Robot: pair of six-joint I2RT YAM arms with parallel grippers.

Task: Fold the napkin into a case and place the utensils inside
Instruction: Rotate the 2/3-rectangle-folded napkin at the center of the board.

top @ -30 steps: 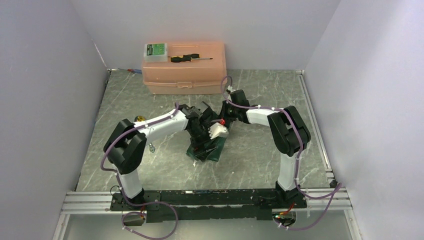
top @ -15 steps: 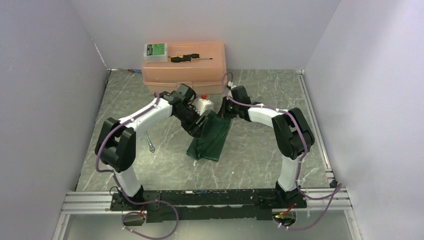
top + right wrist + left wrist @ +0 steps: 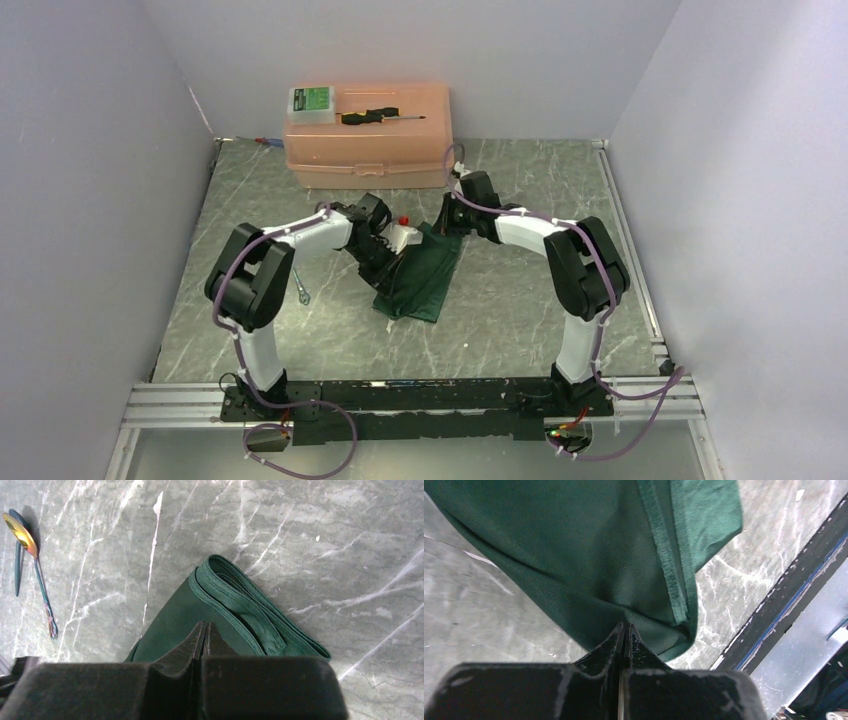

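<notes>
The dark green napkin (image 3: 425, 282) lies folded into a narrow strip mid-table. My left gripper (image 3: 388, 262) is at its left edge. In the left wrist view the jaws are pressed together and the cloth (image 3: 589, 555) puckers into the tips (image 3: 625, 626). My right gripper (image 3: 448, 225) is shut at the napkin's far end. Its tips (image 3: 204, 624) hover above the top layer (image 3: 235, 605) with nothing between them. A gold-headed spoon (image 3: 19, 526) lies on the table left of the napkin. A thin silver utensil (image 3: 300, 284) lies beside the left arm.
A peach toolbox (image 3: 368, 135) stands at the back, with a green-labelled box (image 3: 312, 100) and a black-handled screwdriver (image 3: 375, 116) on its lid. Grey walls close in both sides. The black mounting rail (image 3: 784, 595) runs along the near edge.
The napkin went from bunched under the left gripper to lying flat. My left gripper lifted back, came down at the napkin's left edge and closed. The right gripper shifted slightly toward the back.
</notes>
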